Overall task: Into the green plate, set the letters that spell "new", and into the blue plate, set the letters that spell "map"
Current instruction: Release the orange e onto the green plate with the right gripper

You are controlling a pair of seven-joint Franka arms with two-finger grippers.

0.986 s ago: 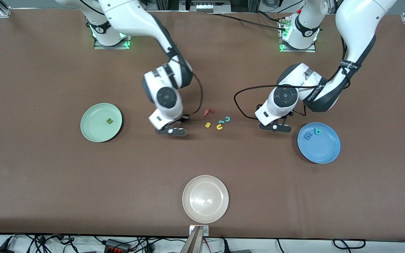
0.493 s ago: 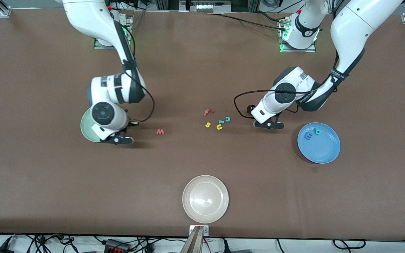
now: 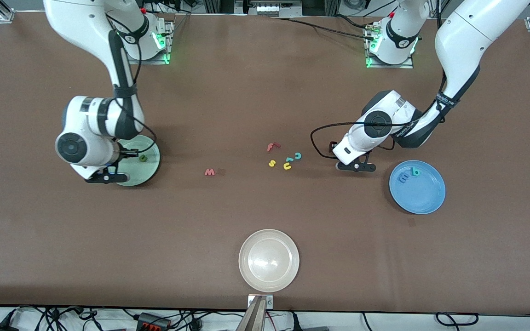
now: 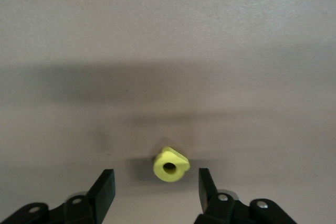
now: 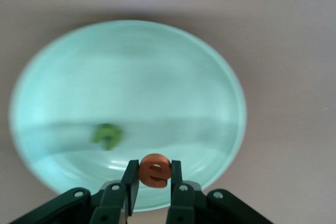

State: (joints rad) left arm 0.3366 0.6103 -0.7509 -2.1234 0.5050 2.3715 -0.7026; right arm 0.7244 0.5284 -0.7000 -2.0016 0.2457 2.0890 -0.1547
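My right gripper (image 5: 155, 169) is shut on the orange e (image 5: 155, 171) and hangs over the rim of the green plate (image 3: 150, 166) (image 5: 131, 77). The dark green n (image 3: 143, 158) (image 5: 107, 135) lies in that plate. The pinkish-red w (image 3: 209, 172) lies on the table between the green plate and the letter cluster. My left gripper (image 3: 356, 166) (image 4: 156, 179) is low over the table beside the blue plate (image 3: 423, 200). It is open, with the yellow p (image 4: 170, 165) between its fingers and a gap on each side. The blue m (image 3: 403, 177) and teal a (image 3: 415, 171) lie in the blue plate.
A loose cluster lies mid-table: red f (image 3: 272, 146), yellow s (image 3: 272, 163), yellow u (image 3: 287, 166) and teal c (image 3: 297, 156). A white plate (image 3: 268, 260) sits near the table's front edge, nearest the front camera.
My right arm has swung from beside the letter cluster to the green plate, uncovering the w on the table. My left gripper has stayed almost in place beside the blue plate.
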